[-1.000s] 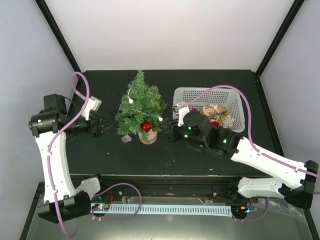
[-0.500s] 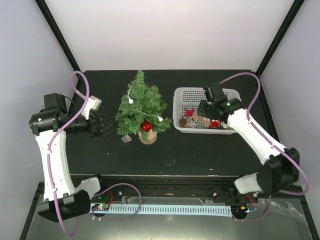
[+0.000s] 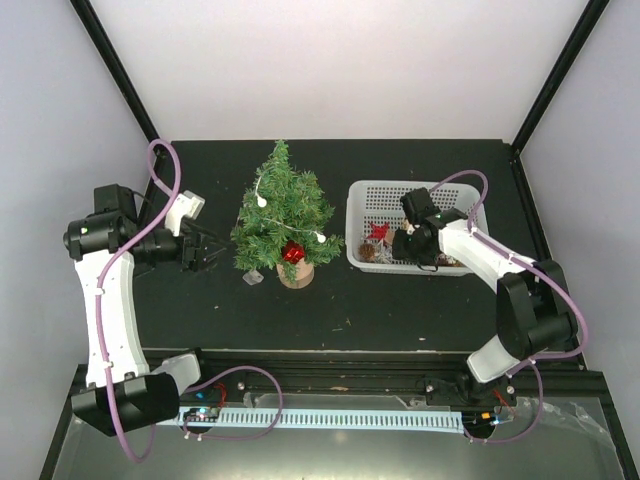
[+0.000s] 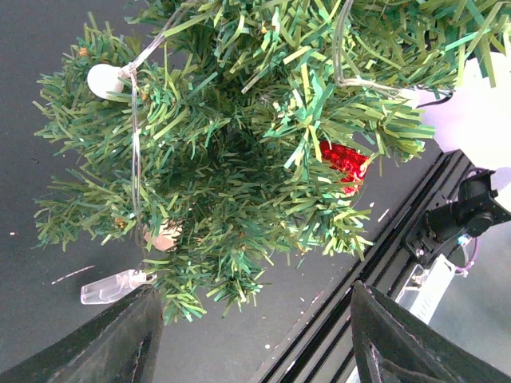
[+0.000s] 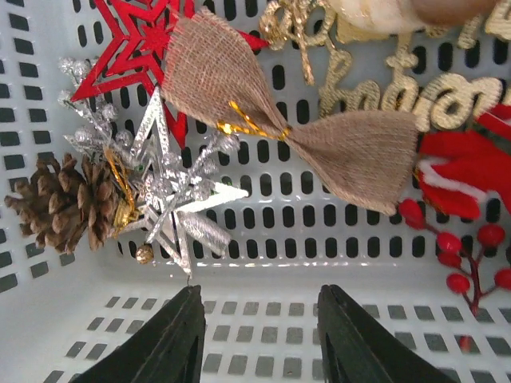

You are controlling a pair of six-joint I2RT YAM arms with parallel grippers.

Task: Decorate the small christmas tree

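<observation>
Light and tippy, the small christmas tree (image 3: 283,212) seemed best steadied by its stump base (image 3: 295,277); left hand (image 3: 205,251) and right hand (image 5: 255,319) gaped empty.

Black table (image 3: 400,305), plain white walls (image 3: 330,60)

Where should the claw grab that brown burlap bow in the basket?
The burlap bow lies flat in the white basket, so come straight down from above. Pinch its narrow gold-tied middle: it likely fits between the open fingers of the right claw, while the wide loops look floppy.
</observation>
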